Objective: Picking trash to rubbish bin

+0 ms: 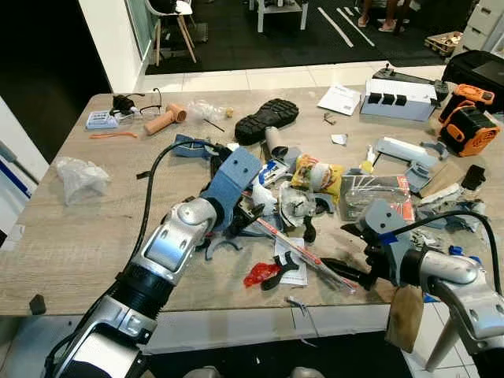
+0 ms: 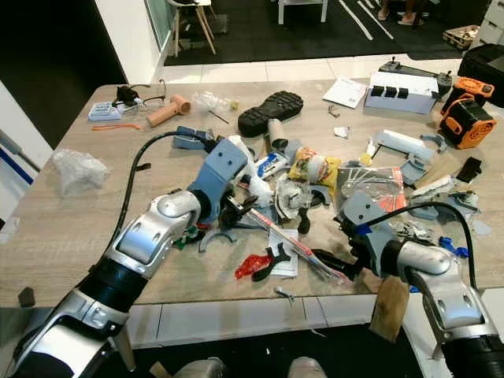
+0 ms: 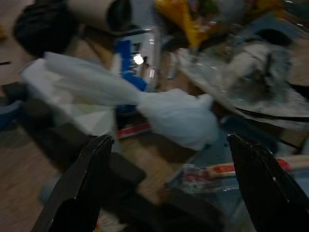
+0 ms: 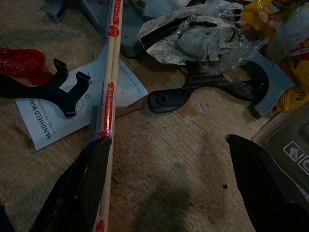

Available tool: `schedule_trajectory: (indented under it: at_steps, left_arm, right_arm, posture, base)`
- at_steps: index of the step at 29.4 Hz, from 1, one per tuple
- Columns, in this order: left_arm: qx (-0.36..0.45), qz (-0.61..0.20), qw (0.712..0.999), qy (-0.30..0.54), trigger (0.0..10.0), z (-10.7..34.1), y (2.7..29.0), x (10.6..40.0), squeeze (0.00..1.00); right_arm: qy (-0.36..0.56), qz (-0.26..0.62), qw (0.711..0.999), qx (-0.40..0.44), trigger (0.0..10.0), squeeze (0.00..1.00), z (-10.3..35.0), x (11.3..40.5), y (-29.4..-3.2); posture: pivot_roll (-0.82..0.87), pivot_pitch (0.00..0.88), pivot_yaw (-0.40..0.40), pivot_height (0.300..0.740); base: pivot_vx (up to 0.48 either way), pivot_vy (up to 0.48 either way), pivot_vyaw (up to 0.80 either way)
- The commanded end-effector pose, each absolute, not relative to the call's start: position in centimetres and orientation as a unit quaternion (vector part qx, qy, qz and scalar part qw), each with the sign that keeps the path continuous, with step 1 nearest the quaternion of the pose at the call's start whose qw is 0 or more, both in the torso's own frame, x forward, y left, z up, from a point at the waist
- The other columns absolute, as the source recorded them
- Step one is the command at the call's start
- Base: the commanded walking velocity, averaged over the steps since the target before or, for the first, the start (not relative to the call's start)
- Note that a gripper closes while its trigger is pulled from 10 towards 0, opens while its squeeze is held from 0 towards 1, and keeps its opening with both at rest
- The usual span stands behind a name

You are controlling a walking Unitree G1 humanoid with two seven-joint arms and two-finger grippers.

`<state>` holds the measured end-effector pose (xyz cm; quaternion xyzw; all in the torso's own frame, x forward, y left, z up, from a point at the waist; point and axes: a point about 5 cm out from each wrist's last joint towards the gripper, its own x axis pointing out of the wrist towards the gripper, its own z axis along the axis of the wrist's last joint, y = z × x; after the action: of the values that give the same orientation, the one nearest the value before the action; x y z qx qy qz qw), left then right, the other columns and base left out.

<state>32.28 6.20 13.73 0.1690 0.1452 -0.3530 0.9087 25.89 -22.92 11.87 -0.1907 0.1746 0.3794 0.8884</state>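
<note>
Both grippers have their black fingers spread apart with nothing between them. Left gripper [image 1: 246, 217] reaches into the middle of the clutter on the wooden table [image 1: 71, 236], at the centre of the left eye view; in its wrist view the two fingers [image 3: 79, 188] stand wide at the lower corners, and between them, a little ahead, lies a crumpled white tissue [image 3: 176, 116] beside a blue-and-white carton [image 3: 133, 63]. Right gripper [image 1: 350, 253] sits low over the table near its front edge, lower right of centre; its wrist view shows the fingers [image 4: 84, 188] framing bare, stained wood, with a pair of wrapped chopsticks [image 4: 108, 96] running just along the one finger and over a printed leaflet [image 4: 53, 118].

Ahead of that gripper lie a crumpled clear wrapper [image 4: 203, 36], a black curved plastic part [image 4: 193, 94] and a red wrapper [image 4: 24, 63] under a black clip [image 4: 43, 92]. Trash is heaped across the table's middle: a yellow snack bag [image 1: 319, 175], a cardboard tube [image 1: 276, 142] and a clear plastic tray [image 1: 374, 193]. Further back rests a black shoe sole [image 1: 268, 120]. At the left edge sits a clear plastic bag [image 1: 79, 177], well apart from the pile. At the upper right stand an orange power tool [image 1: 468, 118] and a grey box [image 1: 398, 98]
</note>
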Motion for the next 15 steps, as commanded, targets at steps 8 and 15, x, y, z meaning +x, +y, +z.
schedule_trajectory:
  at_steps: [8,15]
  left_arm:
    - [0.196,-0.375,0.891,0.161,10.0,13.24,5.29,32.41,0.0]
    - [0.194,-0.399,0.879,0.176,3.7,12.98,4.78,32.33,0.0]
  right_arm:
    - [0.172,0.373,0.891,-0.192,10.0,0.0,12.18,26.12,-23.08]
    - [0.17,0.372,0.893,-0.19,10.0,0.0,12.29,26.11,-23.1]
  posture:
    - [-0.12,0.0,0.061,0.74]
    - [-0.12,0.0,0.061,0.74]
  base:
    - [0.0,0.0,0.0]
    - [0.0,0.0,0.0]
